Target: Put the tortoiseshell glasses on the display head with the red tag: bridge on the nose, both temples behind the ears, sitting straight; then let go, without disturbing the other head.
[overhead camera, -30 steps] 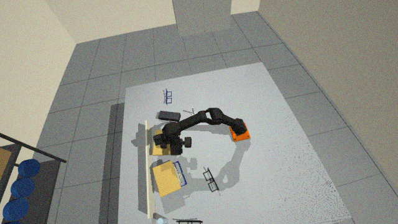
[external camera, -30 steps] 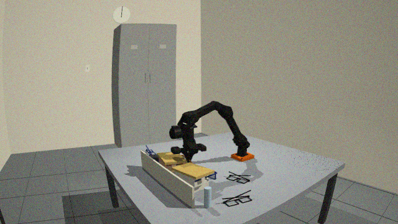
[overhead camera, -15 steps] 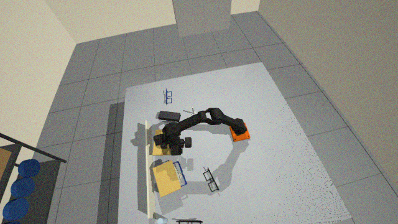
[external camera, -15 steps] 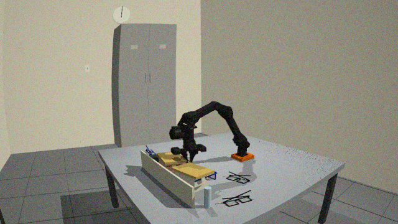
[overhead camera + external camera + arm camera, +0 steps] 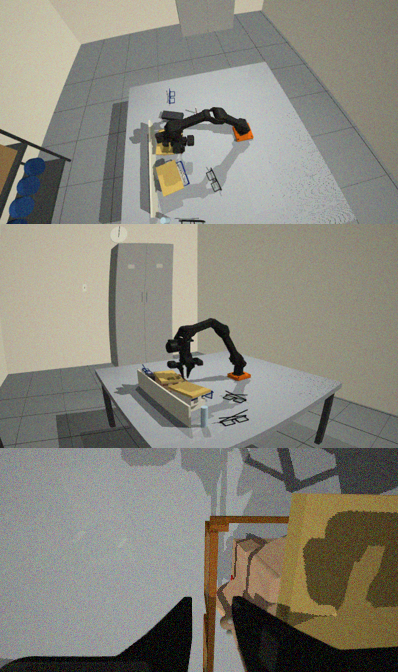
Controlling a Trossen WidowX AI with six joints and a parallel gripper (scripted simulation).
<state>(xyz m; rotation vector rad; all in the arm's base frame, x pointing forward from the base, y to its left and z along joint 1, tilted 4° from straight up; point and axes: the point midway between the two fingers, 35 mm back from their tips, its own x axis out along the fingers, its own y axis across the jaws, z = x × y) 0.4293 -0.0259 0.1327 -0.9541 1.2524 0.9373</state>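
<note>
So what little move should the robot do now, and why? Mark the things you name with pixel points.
I'd probably ease the gripper (image 5: 178, 149) (image 5: 186, 377) (image 5: 211, 604) straight up, slowly. Its fingers are apart, with gaps on both sides of the brown glasses (image 5: 212, 560), so it could likely leave without tugging them.

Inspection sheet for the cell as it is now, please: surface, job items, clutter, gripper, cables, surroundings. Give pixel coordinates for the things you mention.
Surface: pale tabletop (image 5: 264, 162) (image 5: 280, 398), dark speckling on one side.
Job's things: tortoiseshell glasses (image 5: 213, 563) at the far display head, under a yellow board (image 5: 345, 633); seating on nose and ears cannot be told.
Clutter: two black-framed glasses, blue-framed glasses (image 5: 171, 96), dark block (image 5: 172, 115), light-blue cylinder (image 5: 165, 220) (image 5: 204, 417), cream panel (image 5: 152, 186) (image 5: 168, 398).
Gripper: gripper (image 5: 186, 377) (image 5: 211, 604) open, fingers either side of a temple, a gap on both sides.
Cables: nothing seen.
Surroundings: grey cabinet (image 5: 144, 317), wall clock (image 5: 119, 234), blue round items (image 5: 28, 186).
</note>
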